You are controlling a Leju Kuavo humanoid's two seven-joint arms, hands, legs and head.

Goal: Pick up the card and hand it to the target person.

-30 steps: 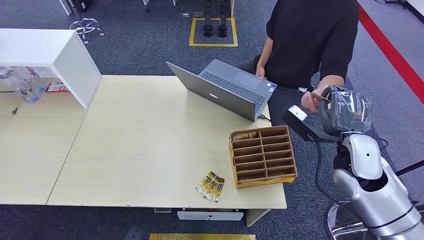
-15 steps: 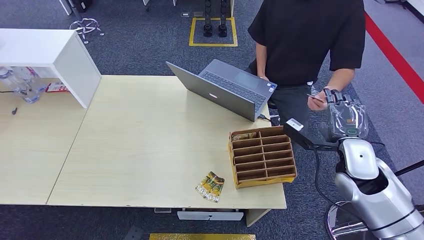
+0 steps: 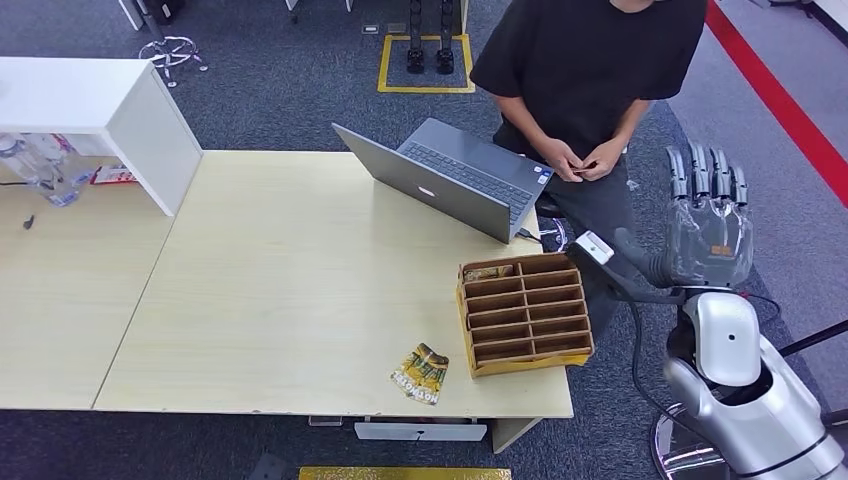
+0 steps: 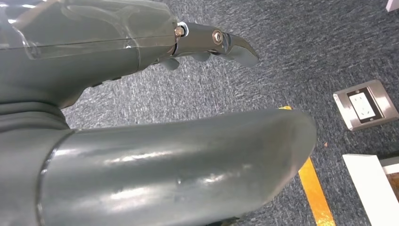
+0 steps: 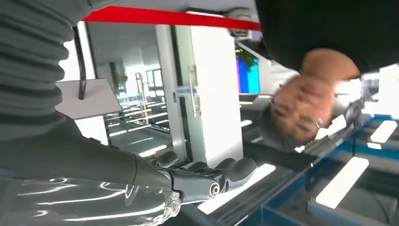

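Note:
My right hand [image 3: 708, 215] is raised beside the table's right end, fingers straight and apart, holding nothing. The right wrist view shows the same hand [image 5: 207, 181] with its fingers stretched out and nothing in them. The person in a black shirt [image 3: 590, 60] sits behind the laptop with both hands [image 3: 583, 160] together in front of the body. The card is in those hands. My left hand [image 4: 141, 94] hangs over grey carpet, holding nothing, its fingers [image 4: 226, 42] loosely extended.
A light wooden table [image 3: 300, 280] carries an open grey laptop [image 3: 450, 180], a brown divided box [image 3: 525, 310] and a yellow packet [image 3: 420, 372] near its front edge. A white shelf unit [image 3: 100, 110] stands at the left. A red floor stripe [image 3: 780, 100] runs at the right.
The person took the brown card from my right hand and drew both hands back to the body. My right hand let go, straightened its fingers and shifted slightly right.

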